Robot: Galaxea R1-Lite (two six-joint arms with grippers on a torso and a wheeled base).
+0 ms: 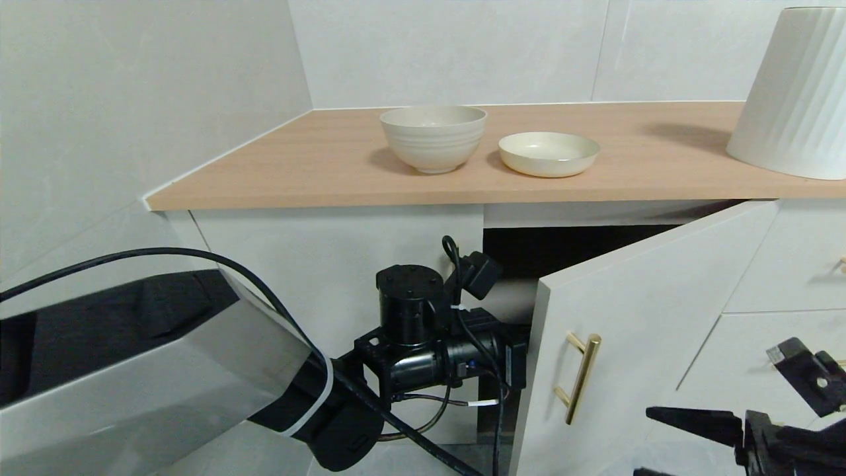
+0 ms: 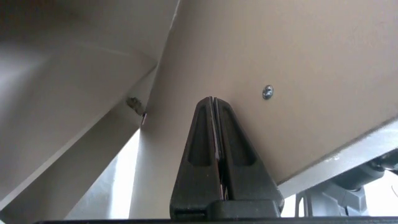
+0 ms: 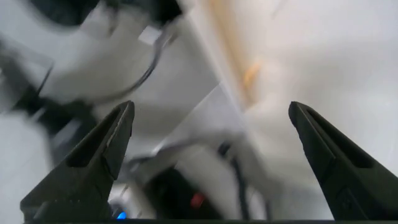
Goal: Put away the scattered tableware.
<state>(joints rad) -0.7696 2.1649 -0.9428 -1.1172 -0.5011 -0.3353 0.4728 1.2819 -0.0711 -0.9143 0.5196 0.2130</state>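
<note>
From the head view, the wooden countertop (image 1: 317,165) runs across the corner of the tiled wall. Below it the white cabinet door (image 1: 634,311) stands swung open, with a dark opening behind it. A white ribbed cone (image 1: 793,99) stands on the counter's right end. The tableware sits near the middle of the counter. The deep bowl (image 1: 433,137) is on the left and the shallow dish (image 1: 548,153) just beside it on the right, both upright and well apart from my arms.

My left arm's wrist (image 1: 423,330) is low down at the cabinet opening, beside the door's free edge. The left wrist view adds what lies past that edge. My left gripper (image 2: 212,109) has its two black fingers pressed flat together with nothing between them, pointing up at a pale panel. I cannot tell whether the tips touch it.

My right gripper (image 3: 211,109) is low in front of the right-hand drawers, and its wrist view shows the fingers spread wide apart and holding nothing. Everything beyond them there is blurred.

The head view shows the door's gold bar handle (image 1: 580,377). The left wrist view shows one small screw (image 2: 267,92) in the panel.
</note>
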